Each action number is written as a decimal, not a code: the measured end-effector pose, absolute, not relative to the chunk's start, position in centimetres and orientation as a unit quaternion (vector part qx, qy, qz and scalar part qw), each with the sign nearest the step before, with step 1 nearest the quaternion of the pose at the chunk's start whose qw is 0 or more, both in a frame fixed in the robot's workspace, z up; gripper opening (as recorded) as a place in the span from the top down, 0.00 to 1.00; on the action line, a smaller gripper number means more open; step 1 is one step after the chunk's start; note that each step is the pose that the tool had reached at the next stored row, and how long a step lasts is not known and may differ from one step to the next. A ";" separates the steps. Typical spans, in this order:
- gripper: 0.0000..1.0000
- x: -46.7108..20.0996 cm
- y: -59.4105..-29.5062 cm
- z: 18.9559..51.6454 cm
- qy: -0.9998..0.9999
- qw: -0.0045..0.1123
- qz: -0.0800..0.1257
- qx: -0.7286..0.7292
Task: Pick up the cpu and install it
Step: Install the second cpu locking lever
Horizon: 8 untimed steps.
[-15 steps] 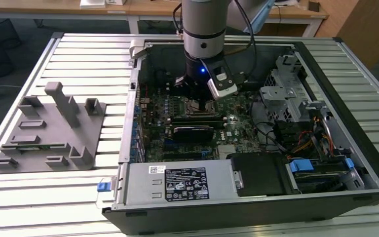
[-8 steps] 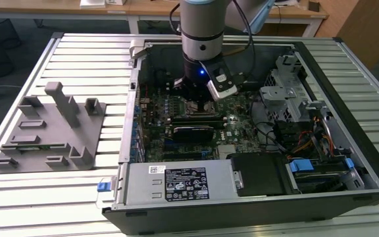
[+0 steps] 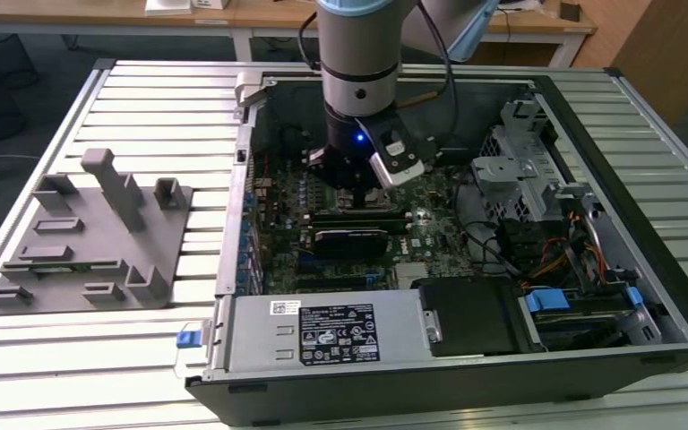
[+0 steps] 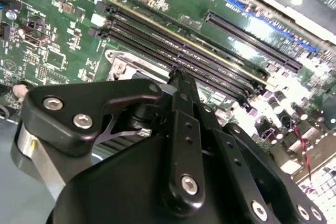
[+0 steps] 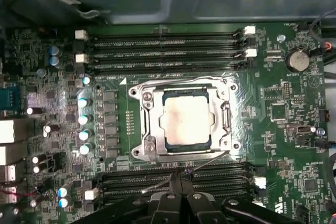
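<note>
The cpu sits seated in the metal socket frame at the middle of the motherboard, its pale silver top showing in the first wrist view, free of the gripper.

Taking that socket frame as the landmark: the open computer case surrounds it on the slatted table, and in the exterior view the robot arm comes down into the case directly over it, hiding the frame and the chip there. A grey plastic fixture lies well apart from it, outside the case toward the exterior view's left. The power supply sits at the case's near edge.

The gripper hangs just beside the frame, over the memory slots; its two black fingertips meet with nothing between them. In the second wrist view the gripper's black linkage covers most of the frame.
</note>
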<state>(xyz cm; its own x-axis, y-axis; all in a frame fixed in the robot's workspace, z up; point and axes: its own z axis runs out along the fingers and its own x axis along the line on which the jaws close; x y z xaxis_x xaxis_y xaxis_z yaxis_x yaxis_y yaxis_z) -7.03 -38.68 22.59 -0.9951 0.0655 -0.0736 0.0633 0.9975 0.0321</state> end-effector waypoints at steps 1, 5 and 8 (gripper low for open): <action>0.89 -7.1 -38.8 22.6 0.999 0.037 0.015 0.032; 0.89 -7.1 -38.9 22.5 0.999 0.037 0.021 0.031; 0.89 -7.1 -38.9 22.5 0.999 0.037 0.021 0.031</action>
<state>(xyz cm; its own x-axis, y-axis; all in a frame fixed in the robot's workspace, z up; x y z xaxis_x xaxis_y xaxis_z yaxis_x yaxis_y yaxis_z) -7.14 -38.87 22.53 -0.9954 0.0628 -0.0728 0.0597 0.9972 0.0447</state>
